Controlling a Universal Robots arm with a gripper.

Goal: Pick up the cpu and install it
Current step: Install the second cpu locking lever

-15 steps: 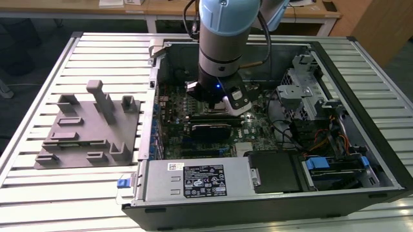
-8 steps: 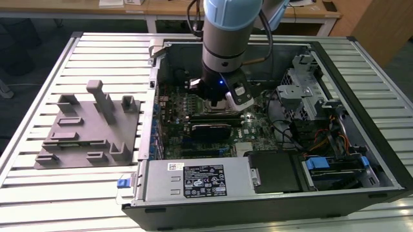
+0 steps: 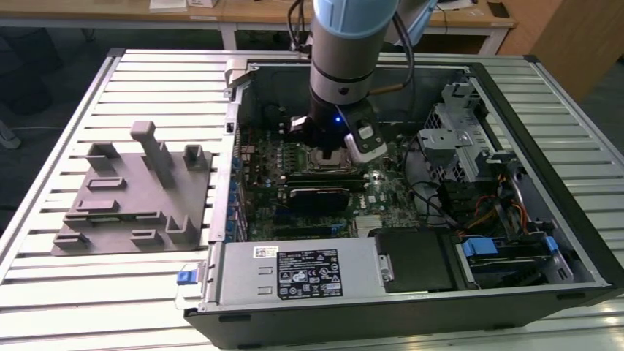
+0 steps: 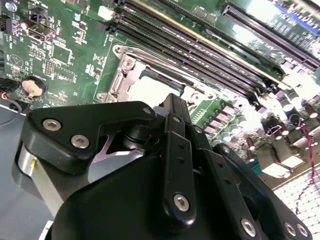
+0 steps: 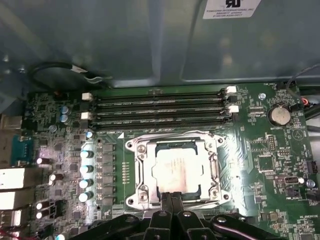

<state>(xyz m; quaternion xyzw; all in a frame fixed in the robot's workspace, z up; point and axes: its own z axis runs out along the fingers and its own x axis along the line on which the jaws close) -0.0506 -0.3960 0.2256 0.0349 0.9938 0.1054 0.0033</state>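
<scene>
Exterior view: arm point(image 3: 346, 51) reaches down into the open case point(image 3: 546, 219). Gripper point(image 3: 329, 155) sits low over the socket point(image 3: 314, 167) on the board point(image 3: 375, 194). Grey fixture point(image 3: 131, 194) lies on the table point(image 3: 58, 307), well apart at the exterior view's left.

First wrist view: cpu point(image 5: 175, 172) lies flat inside the socket frame point(image 5: 135, 172), silver top up. Fingers point(image 5: 171, 202) are pressed together, tips at the cpu's near edge; nothing is pinched between them. Memory slots point(image 5: 160, 107) run along the far side of the socket.

Second wrist view: gripper point(image 4: 172, 102) closed, tip just over the cpu point(image 4: 150, 90).

Risks, as judgement: seating not confirmed from here. If the chip sits slightly skewed, downward pressure from the tip could bend socket pins. A sideways drag could shift the chip or scrape the frame.
</scene>
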